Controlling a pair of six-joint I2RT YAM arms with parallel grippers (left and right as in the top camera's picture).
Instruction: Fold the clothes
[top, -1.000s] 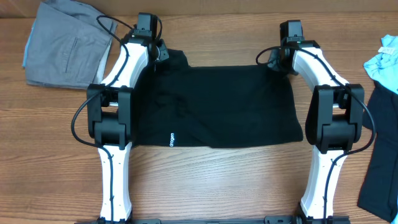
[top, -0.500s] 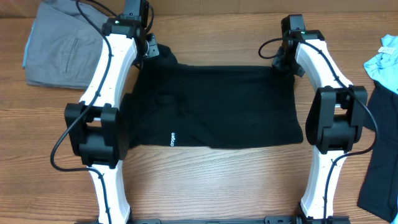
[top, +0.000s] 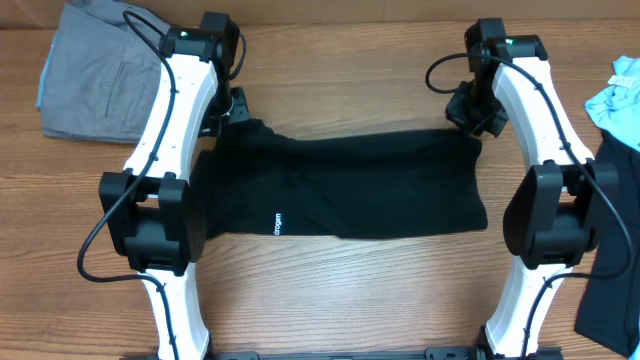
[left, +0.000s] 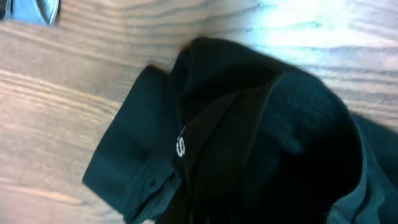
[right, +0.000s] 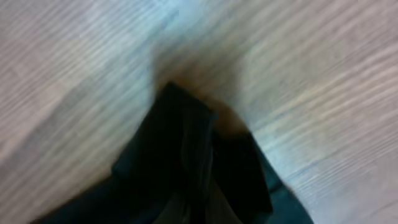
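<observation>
We have our left tool and right tool each closed tight on a top corner of the black shirt, its fabric bunched right under each tool, the rest spread flat on the desk between them and toward us.

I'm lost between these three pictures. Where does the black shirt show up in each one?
Overhead: the black shirt lies spread across the middle, between the two arms.
Left wrist: it fills the centre and lower right, bunched, with a small white print.
Right wrist: only a dark, blurred, bunched corner at bottom centre.
Shared landmark: the wooden table lies under it in all three views.
</observation>
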